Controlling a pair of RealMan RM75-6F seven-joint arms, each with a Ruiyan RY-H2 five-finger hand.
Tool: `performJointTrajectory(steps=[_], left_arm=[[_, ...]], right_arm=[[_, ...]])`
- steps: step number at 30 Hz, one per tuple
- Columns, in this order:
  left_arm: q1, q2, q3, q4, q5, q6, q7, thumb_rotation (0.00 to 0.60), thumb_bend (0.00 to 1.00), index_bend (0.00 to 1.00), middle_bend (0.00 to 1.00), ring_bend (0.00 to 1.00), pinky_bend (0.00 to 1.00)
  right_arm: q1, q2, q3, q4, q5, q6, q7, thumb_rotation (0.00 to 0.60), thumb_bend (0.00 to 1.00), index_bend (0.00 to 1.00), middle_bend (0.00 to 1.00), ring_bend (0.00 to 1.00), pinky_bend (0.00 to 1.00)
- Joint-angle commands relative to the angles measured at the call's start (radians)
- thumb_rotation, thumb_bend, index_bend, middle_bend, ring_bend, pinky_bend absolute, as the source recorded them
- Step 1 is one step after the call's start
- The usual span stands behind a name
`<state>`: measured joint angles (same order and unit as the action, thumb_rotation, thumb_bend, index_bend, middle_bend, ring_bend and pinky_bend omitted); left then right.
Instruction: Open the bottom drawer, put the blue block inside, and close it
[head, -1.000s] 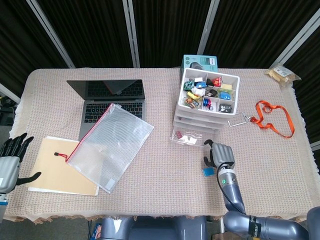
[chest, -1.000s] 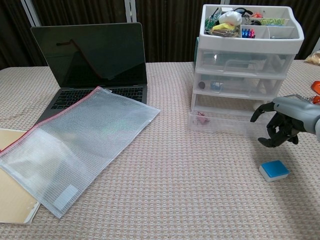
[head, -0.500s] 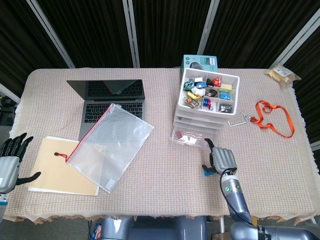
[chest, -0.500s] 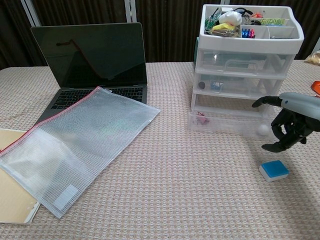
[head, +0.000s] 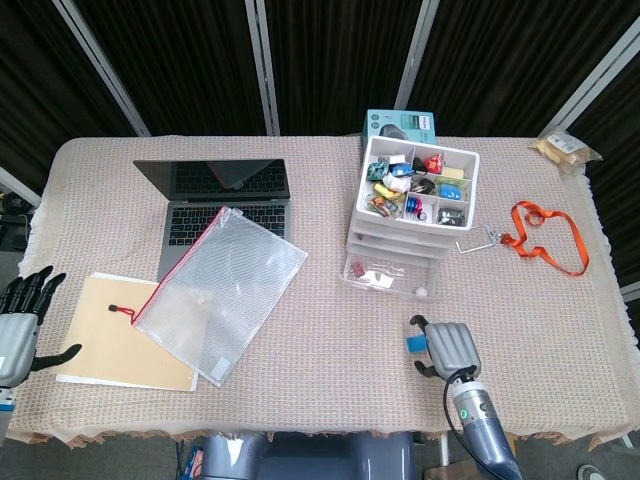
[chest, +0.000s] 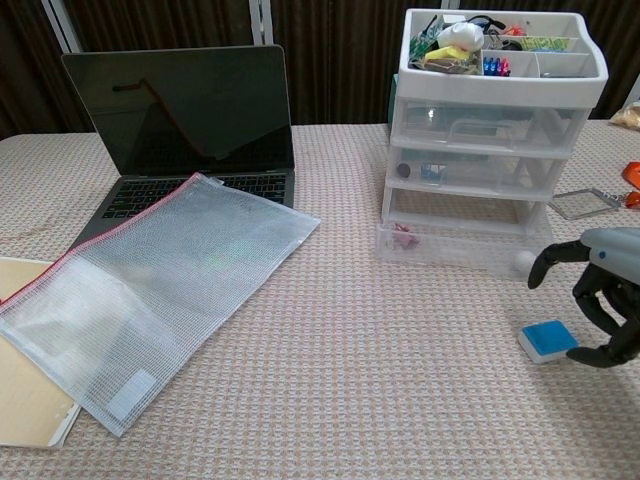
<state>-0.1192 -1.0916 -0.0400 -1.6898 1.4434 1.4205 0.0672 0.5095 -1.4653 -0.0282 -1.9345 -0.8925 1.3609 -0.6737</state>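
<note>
Blue block (chest: 547, 341) flat on the table cloth (chest: 330, 400), in front of the drawer unit (chest: 485, 150) and off to its right side; in the head view (head: 413, 344) mostly visible just left of the right hand (head: 447, 347). Right hand (chest: 605, 305) hovering just beside and over the block, fingers curled and apart, gripping nothing; contact with the block hard to call from either view. Bottom drawer (chest: 455, 248) pulled out, clear plastic, holding a small pink item (chest: 403, 237) at the left end and a white ball (chest: 524, 262) near the right front corner. Middle drawers pushed in, contents blurred through the plastic. Top tray (head: 420, 182) split into compartments, packed with small mixed colourful bits, too small to name. Teal box (head: 400, 125) behind the unit, mostly hidden. Left hand (head: 22, 318) at the table's left edge, fingers spread, holding nothing, cut off by the frame. Laptop (head: 213, 197) open, mesh zip pouch (head: 222, 290) overlapping its keyboard and a tan folder (head: 112, 340). Orange lanyard (head: 545, 235) and a packet (head: 565, 150) on the right side, well apart from the unit.
</note>
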Motion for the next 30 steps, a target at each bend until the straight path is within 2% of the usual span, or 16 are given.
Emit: performJointTrajectory(steps=[1,8,19,21,26,30], left_arm=[[0.000,0.000,0.000,0.000,0.000,0.000,0.001,0.600,0.15,0.08,0.00,0.00,0.00],[-0.001,0.000,-0.001,0.000,-0.003,-0.002,0.000,0.600,0.15,0.08,0.00,0.00,0.00],[-0.001,0.001,-0.001,-0.001,-0.002,-0.002,-0.002,0.600,0.15,0.08,0.00,0.00,0.00],[-0.001,0.001,-0.001,-0.001,-0.002,-0.001,-0.002,0.600,0.15,0.08,0.00,0.00,0.00],[-0.001,0.000,-0.001,-0.001,-0.002,-0.001,-0.002,0.600,0.15,0.08,0.00,0.00,0.00],[-0.001,0.000,-0.002,-0.001,-0.002,-0.002,-0.003,0.600,0.15,0.08,0.00,0.00,0.00]], right_arm=[[-0.008,-0.029,-0.005,0.051,-0.011,-0.015,0.000,0.600,0.14,0.29,0.74,0.76,0.67],[-0.013,-0.073,0.008,0.127,-0.015,-0.038,0.001,0.600,0.14,0.31,0.75,0.76,0.67],[-0.024,-0.110,0.026,0.190,0.009,-0.062,-0.009,0.600,0.19,0.37,0.75,0.76,0.67],[-0.027,-0.116,0.027,0.202,0.012,-0.066,-0.008,0.600,0.20,0.40,0.76,0.76,0.67],[-0.035,-0.131,0.033,0.227,-0.007,-0.062,0.012,0.600,0.28,0.58,0.78,0.77,0.67],[-0.044,-0.141,0.035,0.239,-0.043,-0.055,0.033,0.600,0.28,0.63,0.78,0.77,0.67]])
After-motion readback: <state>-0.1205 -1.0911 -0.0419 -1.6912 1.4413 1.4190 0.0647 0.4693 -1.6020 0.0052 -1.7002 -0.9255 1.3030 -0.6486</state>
